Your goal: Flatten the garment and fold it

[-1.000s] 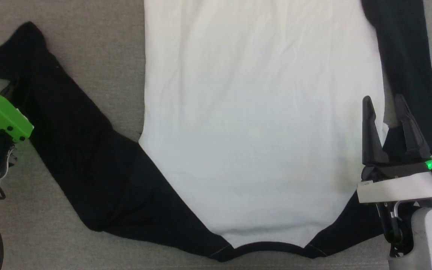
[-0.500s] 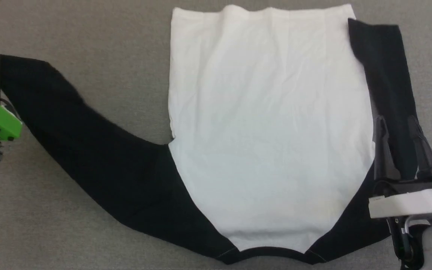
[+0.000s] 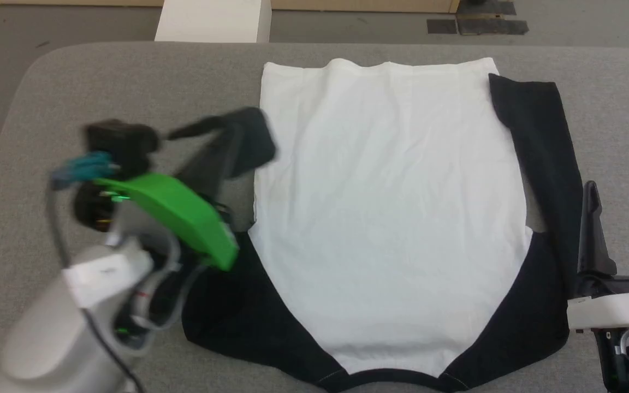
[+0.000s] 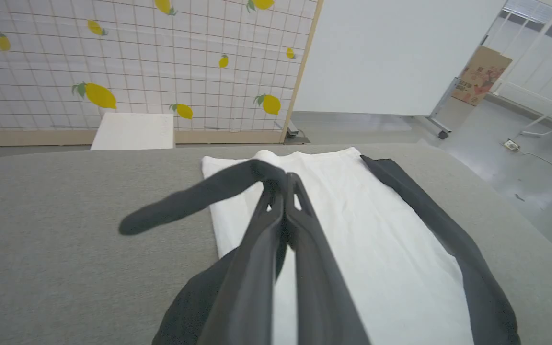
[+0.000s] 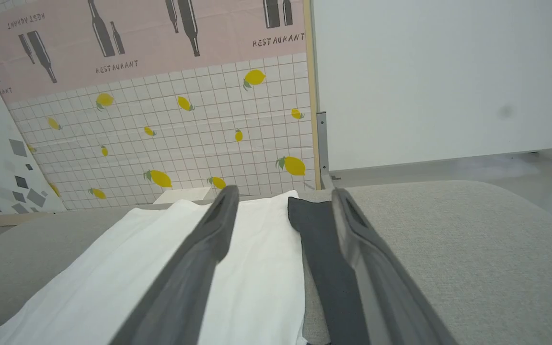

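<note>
The garment (image 3: 391,218) lies spread on the grey table (image 3: 74,87), white body up, its black neckline at the near edge. My left gripper (image 3: 227,147) is shut on the black left sleeve (image 3: 251,139) and holds it lifted beside the white body's left edge. In the left wrist view the shut gripper (image 4: 283,184) pinches the sleeve (image 4: 185,203), whose free end droops to the left. The right sleeve (image 3: 538,147) lies flat along the body's right side. My right gripper (image 3: 617,191) stands open just right of it, nothing between the fingers (image 5: 213,225).
A white box (image 3: 211,22) stands on the floor beyond the table's far edge, also seen as the box (image 4: 132,132). A lemon-patterned panel (image 5: 185,139) and a white wall stand behind. Bare grey table surface (image 3: 615,109) lies right of the garment.
The head camera has tilted up, so the whole picture shifted. My left gripper has lifted the left sleeve off the table and carried it right, toward the white body. The right gripper stays open.
</note>
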Motion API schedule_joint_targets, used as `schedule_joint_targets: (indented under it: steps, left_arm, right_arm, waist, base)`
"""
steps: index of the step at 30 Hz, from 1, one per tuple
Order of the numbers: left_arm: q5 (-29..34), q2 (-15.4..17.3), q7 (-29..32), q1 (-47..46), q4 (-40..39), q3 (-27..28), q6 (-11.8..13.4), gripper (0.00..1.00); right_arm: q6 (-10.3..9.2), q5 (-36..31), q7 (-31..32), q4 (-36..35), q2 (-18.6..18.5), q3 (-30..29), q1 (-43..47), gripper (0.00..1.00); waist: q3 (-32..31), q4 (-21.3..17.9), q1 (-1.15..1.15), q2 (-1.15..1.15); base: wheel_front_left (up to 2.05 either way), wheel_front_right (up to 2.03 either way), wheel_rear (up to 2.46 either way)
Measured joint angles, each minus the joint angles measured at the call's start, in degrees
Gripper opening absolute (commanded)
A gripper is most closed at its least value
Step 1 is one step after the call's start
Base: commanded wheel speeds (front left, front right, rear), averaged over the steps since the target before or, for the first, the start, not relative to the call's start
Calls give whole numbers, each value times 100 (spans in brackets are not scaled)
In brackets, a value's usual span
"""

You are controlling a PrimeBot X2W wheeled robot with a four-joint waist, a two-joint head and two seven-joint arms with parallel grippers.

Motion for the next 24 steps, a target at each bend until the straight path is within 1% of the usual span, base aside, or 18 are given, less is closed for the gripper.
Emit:
schedule_joint_targets:
  steps: [2,6,10,14,17,19,21,24]
  left_arm:
    - [73,-305,-2,-93,118,-292,-97,0]
    - [77,-1118,-43,-180,559,-907,-305,0]
    - [265,-1739,-23,-318,1367,-1496,-530,0]
    - [411,-2247,-20,-496,2327,-1917,-735,0]
    - [573,-2585,-60,-635,2917,-2227,-911,0]
    - [662,-2751,-91,-707,3229,-2406,-1027,0]
    - [686,-2860,-111,-766,3495,-2605,-1138,0]
    - [724,-2928,-107,-825,3841,-2891,-1279,0]
  right_arm:
    - [0,0,8,-33,1,-20,6,100]
    - [0,0,67,-102,1,-53,57,100]
    - [0,0,114,-137,0,-38,91,100]
    - [0,0,124,-145,1,18,90,100]
    - [0,12,123,-138,1,56,90,100]
    - [0,21,123,-127,0,70,89,100]
    - [0,24,121,-108,0,83,89,100]
    - [0,34,100,-77,0,113,88,100]
  waist:
    - [-39,-13,0,0]
    - [-75,-25,0,0]
    - [-53,-50,0,0]
    - [-17,-128,0,0]
    - [15,-208,0,0]
    - [42,-262,0,0]
    - [73,-325,0,0]
    - [119,-421,0,0]
  base:
    - [0,0,0]
    - [0,0,0]
    - [0,0,0]
    - [0,0,0]
    - [0,0,0]
    - [0,0,0]
    - [0,0,0]
    - [0,0,0]
